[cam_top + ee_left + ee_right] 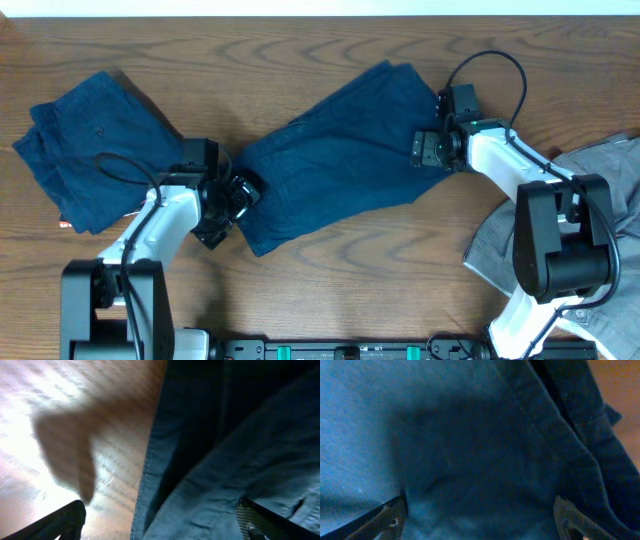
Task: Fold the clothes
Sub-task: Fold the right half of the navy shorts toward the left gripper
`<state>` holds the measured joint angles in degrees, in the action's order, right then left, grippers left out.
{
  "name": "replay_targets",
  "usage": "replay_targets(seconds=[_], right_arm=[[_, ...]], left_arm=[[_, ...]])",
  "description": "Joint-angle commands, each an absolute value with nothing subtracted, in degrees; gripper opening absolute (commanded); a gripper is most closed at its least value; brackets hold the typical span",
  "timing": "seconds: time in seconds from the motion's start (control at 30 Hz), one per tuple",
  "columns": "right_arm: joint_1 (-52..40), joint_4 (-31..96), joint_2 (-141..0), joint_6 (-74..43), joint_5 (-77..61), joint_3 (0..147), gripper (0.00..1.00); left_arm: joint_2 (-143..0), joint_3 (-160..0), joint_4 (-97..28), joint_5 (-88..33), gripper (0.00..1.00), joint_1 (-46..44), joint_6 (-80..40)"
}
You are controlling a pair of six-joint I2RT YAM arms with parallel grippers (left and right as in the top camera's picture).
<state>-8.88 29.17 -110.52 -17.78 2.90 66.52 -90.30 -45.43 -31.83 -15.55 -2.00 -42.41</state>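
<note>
The worktop (300, 40) is warm brown with flowing wood grain. At frame centre lies a plain navy garment (330, 150). At upper left is a folded blue garment (85, 140) of a similar shade, and at the right edge a grey garment (600, 190).

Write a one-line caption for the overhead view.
Left gripper and right gripper sit at opposite ends of the dark blue garment; a second blue garment lies left, a grey garment right.
</note>
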Motion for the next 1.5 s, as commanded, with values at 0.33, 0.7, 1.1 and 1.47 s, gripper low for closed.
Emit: replay_targets(seconds=[0.33,0.7,1.1,1.47], right_arm=[[-9.2,31.9,-93.8,-17.5,1.6,65.1,0.97],[-13.3,32.9,-92.2,-0.7,-20.1,65.0,0.80],[-27.9,32.4,-103.2,-3.9,-26.5,64.6,0.12],[-46.9,13.3,-116.8,-13.7,-26.2,64.6,0.16]], left_arm=[[-94.3,-45.2,-24.2,-25.1,0.34,-2.7,-28.6],[-89.8,-50.2,-40.3,-22.9,0.06,-2.4,-20.9],[-79.3,-66.7,-60.6,-25.2,0.06,-2.4,-17.8],[-75.3,-72.7,-59.0,-40.8,0.06,-2.4,-18.8]])
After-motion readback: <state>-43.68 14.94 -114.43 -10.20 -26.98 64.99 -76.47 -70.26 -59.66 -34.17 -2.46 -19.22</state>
